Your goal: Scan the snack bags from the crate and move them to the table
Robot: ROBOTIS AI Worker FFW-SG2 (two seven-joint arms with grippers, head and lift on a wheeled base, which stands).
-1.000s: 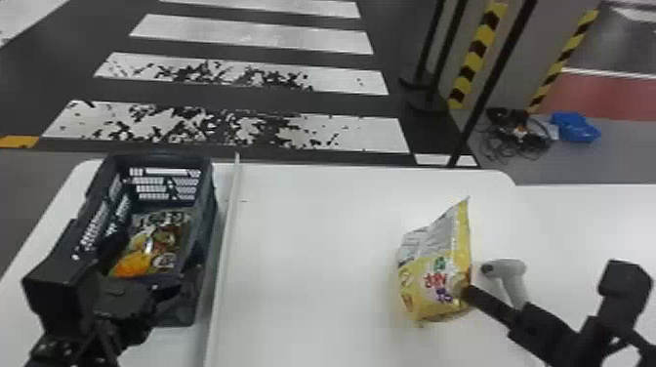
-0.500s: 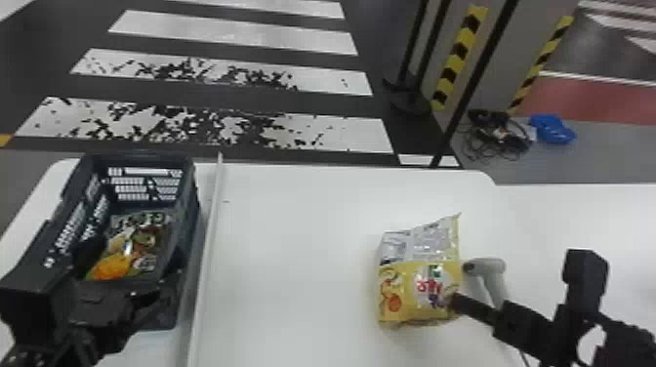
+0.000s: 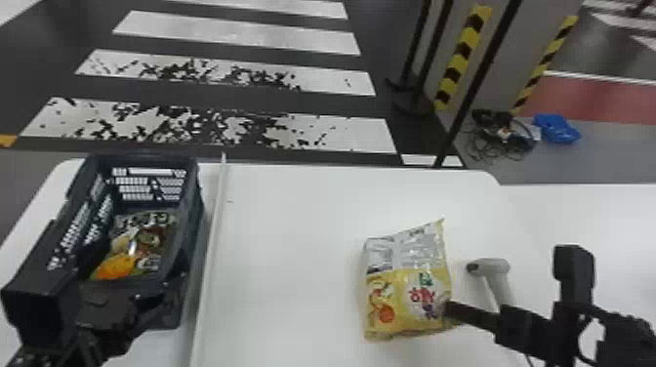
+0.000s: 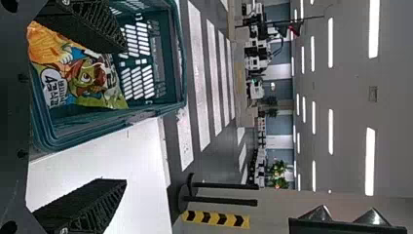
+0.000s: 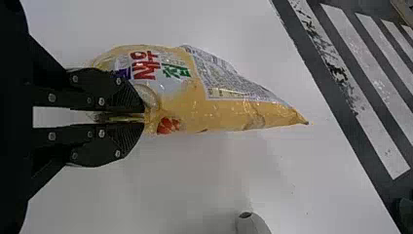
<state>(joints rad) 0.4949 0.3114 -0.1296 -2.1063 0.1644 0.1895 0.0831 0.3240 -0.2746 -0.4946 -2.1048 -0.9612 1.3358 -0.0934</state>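
Observation:
My right gripper (image 3: pixel 446 310) pinches the lower right edge of a yellow and silver snack bag (image 3: pixel 407 285) over the white table (image 3: pixel 293 254). In the right wrist view the fingers of this gripper (image 5: pixel 142 117) are closed on the edge of the bag (image 5: pixel 219 109). A grey-white scanner (image 3: pixel 495 278) lies right of the bag. My left gripper (image 3: pixel 97 278) is at the near end of the dark crate (image 3: pixel 193 234), where a green and orange snack bag (image 3: pixel 141 244) lies. Wide apart in the left wrist view, the fingers of that gripper (image 4: pixel 117 114) hold nothing.
A thin white strip (image 3: pixel 211 258) runs along the table just right of the crate. Beyond the far table edge are a striped floor, black posts, cables (image 3: pixel 502 134) and a blue object (image 3: pixel 556 129).
The head view has shifted, so the whole scene slid left and then slightly back. The right gripper still holds the yellow bag, which has turned a little. The left gripper moved slightly toward the crate.

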